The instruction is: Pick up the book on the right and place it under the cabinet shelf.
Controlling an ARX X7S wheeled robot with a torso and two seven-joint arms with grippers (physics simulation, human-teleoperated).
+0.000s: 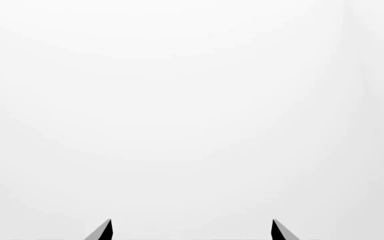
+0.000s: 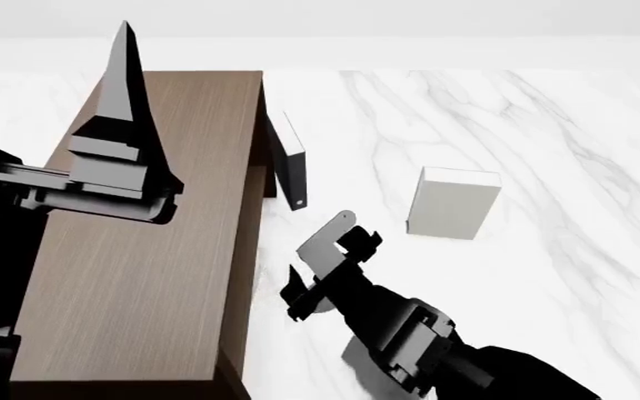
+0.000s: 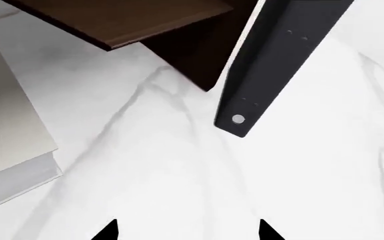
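Right gripper [image 2: 317, 265] spread wide over the marble table [image 2: 542, 125], nothing between the fingers, hanging just right of the cabinet shelf [image 2: 153, 250] and near-left of the book [image 2: 453, 202], apart from both. Left gripper [image 2: 126, 83] raised above the cabinet top, fingers pointing far; parted in the left wrist view [image 1: 192, 230], empty, facing only blank white. Counted: two grippers, one book, one cabinet, one door panel [image 2: 289, 162]. Book white, standing upright on the table well right of the cabinet, broad face turned toward the near side, top edge running left to right, long axis hard to judge from above. Not seen in the right wrist view [image 3: 12, 145]. Door panel thin and dark, swung out from the cabinet's right side and reaching toward the near side, small round knob near its near end [image 3: 238, 119]. Cabinet dark brown wood grain [image 3: 132, 20], long top running near to far.
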